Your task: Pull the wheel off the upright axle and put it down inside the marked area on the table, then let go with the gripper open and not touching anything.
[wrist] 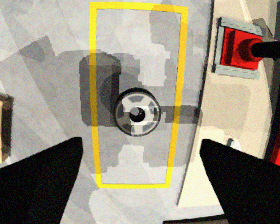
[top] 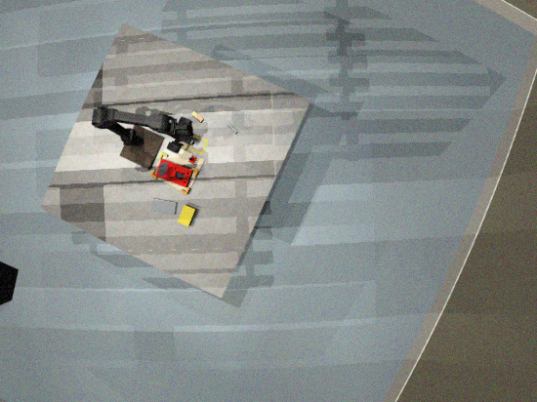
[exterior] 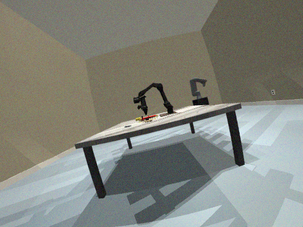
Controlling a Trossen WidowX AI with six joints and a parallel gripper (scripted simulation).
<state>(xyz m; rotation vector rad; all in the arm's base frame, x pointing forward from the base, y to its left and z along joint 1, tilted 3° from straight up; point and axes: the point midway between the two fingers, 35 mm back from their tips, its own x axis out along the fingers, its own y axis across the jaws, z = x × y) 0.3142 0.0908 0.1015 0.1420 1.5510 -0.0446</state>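
Observation:
The wheel [wrist: 137, 112], a dark ring with pale spokes and a black hub, lies flat on the table inside the yellow outline of the marked area [wrist: 135, 7] [top: 205, 146]. It does not touch the outline in the wrist view. My gripper [wrist: 143, 146] [exterior: 146, 114] is open and raised above the table, with its fingers wide apart on both sides below the wheel in the wrist view. Nothing is between them. The black upright axle [wrist: 265, 49] stands bare on a small red block [wrist: 232, 47], right of the marked area.
A cream board with a red panel [top: 171, 172] lies beside the marked area. A small tan block [top: 197, 117] lies on the area's other side. A yellow block [top: 186, 215] lies beyond the panel. A thin grey piece [top: 232, 128] lies farther out.

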